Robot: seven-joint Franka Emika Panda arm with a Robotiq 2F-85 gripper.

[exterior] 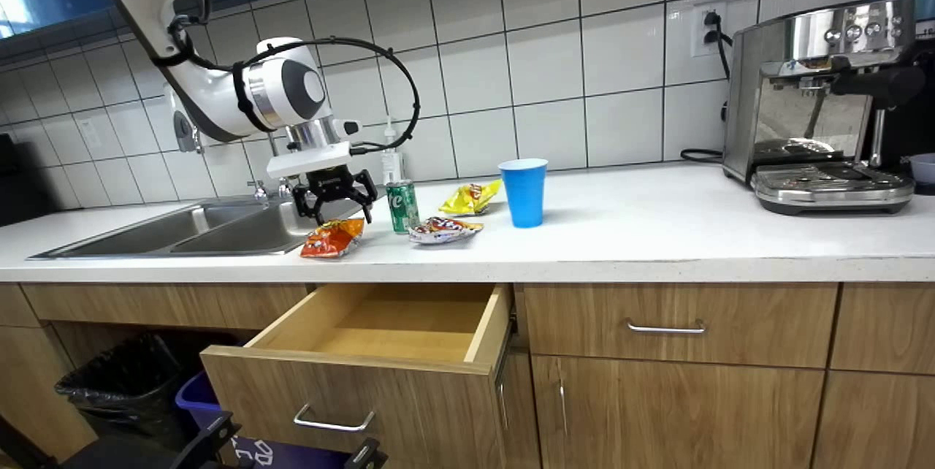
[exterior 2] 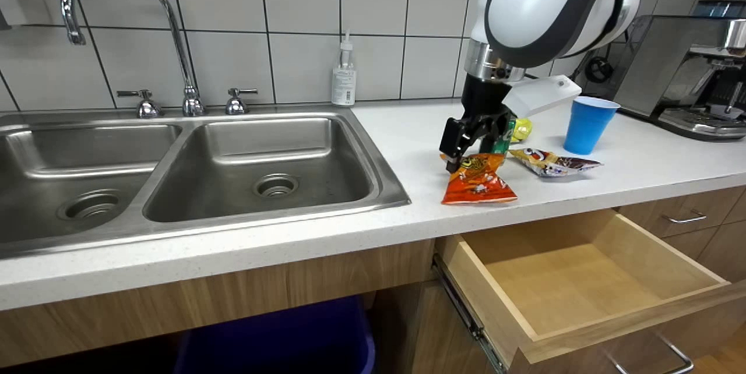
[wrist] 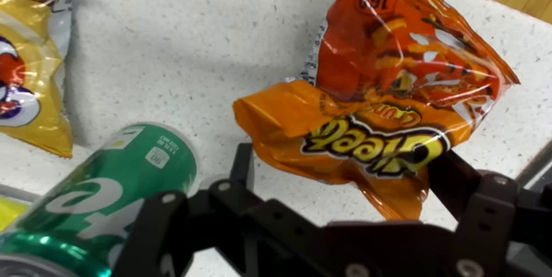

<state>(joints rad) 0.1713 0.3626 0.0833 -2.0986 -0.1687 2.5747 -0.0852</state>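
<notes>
Closest to the lens in the wrist view, my black fingers (wrist: 243, 162) stand wide apart, with part of an orange Cheetos bag (wrist: 379, 126) between them and a green can (wrist: 108, 186) near one. In an exterior view, an open drawer (exterior: 416, 396) juts out below the counter (exterior: 657, 228), where the bag lies just under me. In an exterior view, I see it between the sink (exterior 2: 386, 182) and a yellow-and-brown snack packet (exterior 2: 553, 163).

both ext views face counter (exterior: 643, 224), wrist cam close above.
</notes>
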